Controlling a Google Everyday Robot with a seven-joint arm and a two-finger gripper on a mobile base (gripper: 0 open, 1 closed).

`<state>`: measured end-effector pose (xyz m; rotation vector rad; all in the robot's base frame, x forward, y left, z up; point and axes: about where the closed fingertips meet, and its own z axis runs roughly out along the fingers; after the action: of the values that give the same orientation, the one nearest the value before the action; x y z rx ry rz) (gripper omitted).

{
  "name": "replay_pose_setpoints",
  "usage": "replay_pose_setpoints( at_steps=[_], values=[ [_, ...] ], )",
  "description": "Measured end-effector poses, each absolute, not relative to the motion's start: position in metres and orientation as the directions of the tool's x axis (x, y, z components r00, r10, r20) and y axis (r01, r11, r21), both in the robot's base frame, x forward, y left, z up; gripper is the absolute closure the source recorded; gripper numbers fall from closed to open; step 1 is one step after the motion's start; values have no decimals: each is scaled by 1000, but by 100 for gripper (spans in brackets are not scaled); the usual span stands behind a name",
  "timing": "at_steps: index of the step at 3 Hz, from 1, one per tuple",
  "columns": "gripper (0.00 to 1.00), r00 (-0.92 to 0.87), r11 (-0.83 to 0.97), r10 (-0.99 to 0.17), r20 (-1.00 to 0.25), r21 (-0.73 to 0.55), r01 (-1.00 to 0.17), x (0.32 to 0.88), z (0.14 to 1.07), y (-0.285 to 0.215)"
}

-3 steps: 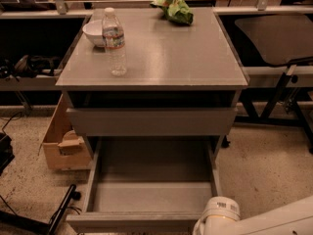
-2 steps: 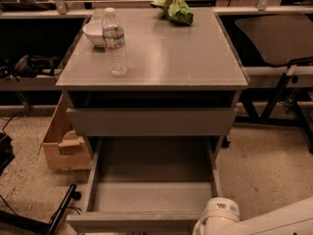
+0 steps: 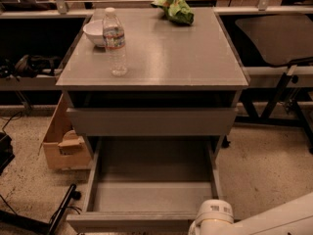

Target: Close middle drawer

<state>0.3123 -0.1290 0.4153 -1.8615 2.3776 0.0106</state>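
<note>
The middle drawer (image 3: 151, 197) of the grey cabinet is pulled far out toward me. Its grey box is empty, and its plain front panel (image 3: 129, 222) lies near the bottom edge of the view. Above it, a shorter drawer front (image 3: 151, 121) sits below a dark gap under the cabinet top (image 3: 171, 53). My gripper is out of view. Only a white arm joint (image 3: 211, 218) shows at the bottom right, just in front of the open drawer's right front corner.
A water bottle (image 3: 115, 42), a white bowl (image 3: 95, 32) and a green bag (image 3: 175, 9) rest on the cabinet top. A cardboard box (image 3: 63, 141) stands on the floor at the left. A black table and its legs (image 3: 279, 82) are at the right.
</note>
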Motion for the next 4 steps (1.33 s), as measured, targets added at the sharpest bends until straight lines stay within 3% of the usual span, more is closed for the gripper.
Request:
replay_pose_setpoints(
  at_steps=[2, 4],
  values=[
    [100, -379, 401, -911, -159, -136, -906, 349, 375, -109],
    [100, -397, 433, -899, -188, -234, -871, 378, 371, -111]
  ],
)
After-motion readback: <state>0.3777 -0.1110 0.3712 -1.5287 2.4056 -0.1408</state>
